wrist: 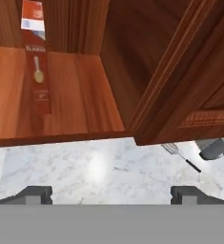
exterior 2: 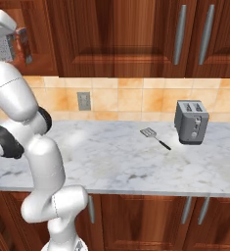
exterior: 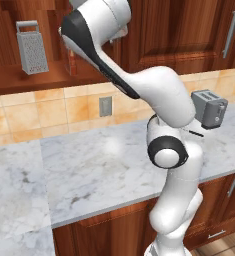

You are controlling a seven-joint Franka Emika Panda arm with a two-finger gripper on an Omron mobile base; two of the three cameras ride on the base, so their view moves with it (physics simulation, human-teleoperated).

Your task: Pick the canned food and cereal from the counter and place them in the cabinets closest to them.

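The cereal is a tall reddish-brown box standing upright on the open shelf of the cabinets, seen from above in the hand view. My gripper hangs back from the shelf, above the counter, open with nothing between its fingertips. In the left base view the arm reaches up to the shelf recess and hides most of the cereal. The right base view shows the cereal just beside my hand at the top left. The canned food is out of view.
A silver box grater stands on the same shelf, left of the cereal. On the counter to the right are a grey toaster and a spatula. A wall outlet sits in the tiled backsplash. Closed cabinet doors hang above.
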